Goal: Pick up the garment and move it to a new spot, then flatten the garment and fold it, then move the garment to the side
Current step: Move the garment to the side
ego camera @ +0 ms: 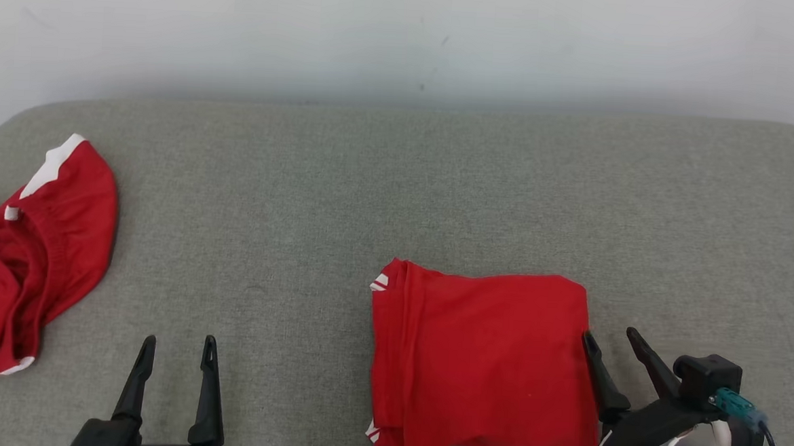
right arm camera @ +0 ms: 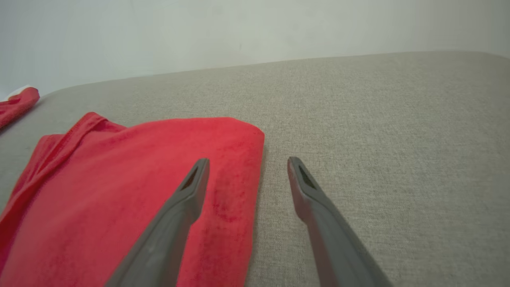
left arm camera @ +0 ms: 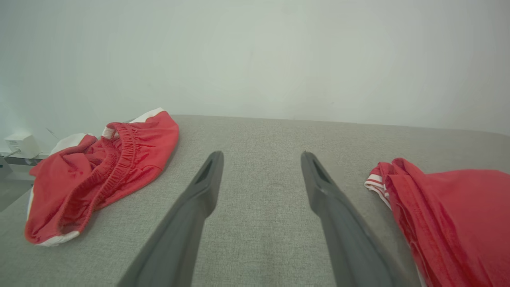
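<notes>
Bright, even light; a soft shadow rims the folded red cloth garment (ego camera: 485, 363); wrist views curve near their edges.

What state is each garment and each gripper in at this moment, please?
folded garment: folded into a rectangle, lying flat on the table.
shorts: crumpled, unfolded, at the table's left edge.
left gripper: open, empty, over bare table.
right gripper: open, empty, at the folded garment's right edge.
</notes>
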Controlling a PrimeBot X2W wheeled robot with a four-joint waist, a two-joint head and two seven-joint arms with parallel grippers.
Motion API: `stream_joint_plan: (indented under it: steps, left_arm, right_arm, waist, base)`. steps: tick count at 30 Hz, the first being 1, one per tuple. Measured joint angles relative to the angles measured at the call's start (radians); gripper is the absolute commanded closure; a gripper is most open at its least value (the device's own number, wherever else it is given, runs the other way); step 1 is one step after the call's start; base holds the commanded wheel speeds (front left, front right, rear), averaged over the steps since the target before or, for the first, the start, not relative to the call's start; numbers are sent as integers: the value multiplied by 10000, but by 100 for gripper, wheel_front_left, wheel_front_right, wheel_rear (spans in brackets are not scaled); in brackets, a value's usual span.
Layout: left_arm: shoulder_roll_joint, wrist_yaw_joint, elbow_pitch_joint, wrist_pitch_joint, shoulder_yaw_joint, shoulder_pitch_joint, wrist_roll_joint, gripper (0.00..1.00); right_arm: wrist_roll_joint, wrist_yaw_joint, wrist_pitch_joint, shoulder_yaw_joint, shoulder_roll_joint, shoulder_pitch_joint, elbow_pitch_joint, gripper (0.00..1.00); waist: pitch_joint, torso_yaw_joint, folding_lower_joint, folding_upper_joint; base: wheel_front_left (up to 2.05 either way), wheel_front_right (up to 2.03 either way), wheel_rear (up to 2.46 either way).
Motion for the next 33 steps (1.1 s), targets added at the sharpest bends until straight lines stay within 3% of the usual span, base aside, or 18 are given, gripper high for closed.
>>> stream_joint_plan:
  steps: [15,16,17,19,26,33]
  left_arm:
    - [0,182,128,0,-82,-247,-100,0]
    - [-2,182,142,0,-98,-256,-100,0]
    - [-2,188,150,0,-105,-277,-100,0]
    - [-2,215,151,0,-136,-364,-102,0]
    - [0,219,138,2,-224,-561,-117,0]
    - [-4,314,-104,0,-518,-1056,-117,0]
  right_arm:
    - [997,0,-146,1264,410,-641,1931,0]
    - [1093,0,-98,1354,426,-656,1988,6]
    - [1170,0,-90,1432,437,-677,1994,60]
    - [1283,0,-127,1588,414,-737,2036,100]
    - [1415,0,-128,2090,84,-1565,2094,100]
    - [1492,0,40,2698,-970,-3521,1887,100]
  waist:
    - [550,118,0,0]
    - [558,85,0,0]
    - [568,53,0,0]
    - [604,-4,0,0]
    - [835,-134,0,0]
    - [1416,-203,1,1]
  base:
    - [0,0,0]
    - [0,0,0]
    - [0,0,0]
    - [0,0,0]
    - [0,0,0]
    - [0,0,0]
